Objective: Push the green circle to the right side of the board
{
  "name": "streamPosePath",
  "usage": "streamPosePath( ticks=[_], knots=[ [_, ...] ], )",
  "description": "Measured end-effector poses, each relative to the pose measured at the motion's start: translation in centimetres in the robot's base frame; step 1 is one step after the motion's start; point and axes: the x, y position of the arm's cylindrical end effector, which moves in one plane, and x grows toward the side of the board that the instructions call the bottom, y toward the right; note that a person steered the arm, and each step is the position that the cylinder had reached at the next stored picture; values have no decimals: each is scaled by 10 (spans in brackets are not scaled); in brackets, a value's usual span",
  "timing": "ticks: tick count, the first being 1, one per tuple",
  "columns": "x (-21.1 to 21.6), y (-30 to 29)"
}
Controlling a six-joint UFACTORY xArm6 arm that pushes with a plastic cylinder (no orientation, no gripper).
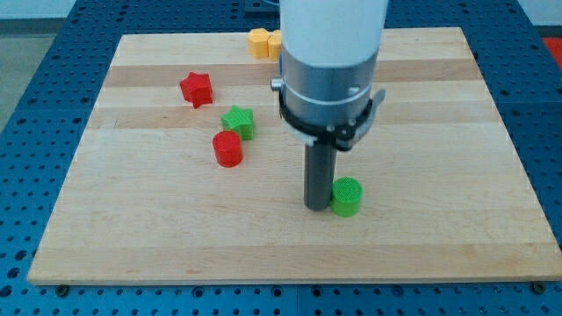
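The desk (421,237) is pale, smooth, matt wood in planks; the green circle (346,197) looks ribbed, matt plastic.

Right of the green circle (346,197) the board (457,175) lies bare to its edge, my tip (316,207) touching its left side, every other block standing well apart farther back and to the left.

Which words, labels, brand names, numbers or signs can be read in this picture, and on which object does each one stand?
None: no readable text shows anywhere in the camera view.
The green circle, green star, red star, red cylinder and yellow blocks are plain.
The wooden board, the arm's white and grey housing and my tip, just left of the green circle, carry no markings.
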Motion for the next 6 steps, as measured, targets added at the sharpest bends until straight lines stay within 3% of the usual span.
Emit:
streamPosePath(
  ticks=[1, 3, 6],
  knots=[
    [17, 1],
    [-29, 11],
    [18, 59]
  ],
)
